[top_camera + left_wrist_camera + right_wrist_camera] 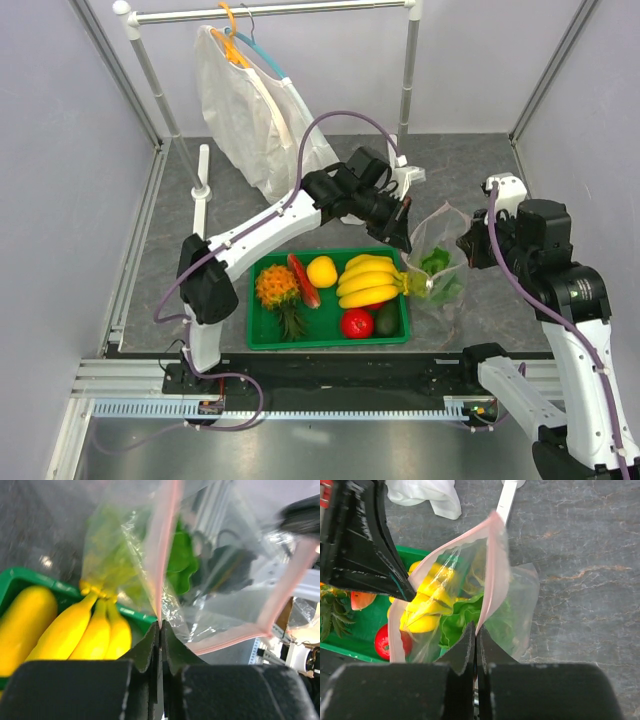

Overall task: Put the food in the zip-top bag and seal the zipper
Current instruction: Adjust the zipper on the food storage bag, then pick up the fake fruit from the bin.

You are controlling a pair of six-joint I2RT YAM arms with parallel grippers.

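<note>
The clear zip-top bag (pixel 444 228) hangs open just right of the green tray, stretched between both grippers. A pale-green lettuce head (pixel 436 264) lies inside it. My left gripper (pixel 404 236) is shut on the pink zipper strip (pixel 167 545) at one end of the mouth. My right gripper (pixel 464 246) is shut on the zipper strip (pixel 496 565) at the other end. In the right wrist view the lettuce (pixel 457 622) shows through the mouth. The round yellow fruit (pixel 321 271) and the red tomato (pixel 356 323) lie in the tray.
The green tray (pixel 256 325) also holds a banana bunch (pixel 368 280), an orange pineapple (pixel 275 288), a red slice and a dark avocado (pixel 388 320). A white garment (pixel 250 110) hangs on an orange hanger from the rack at the back. A white post (pixel 203 170) stands at the left.
</note>
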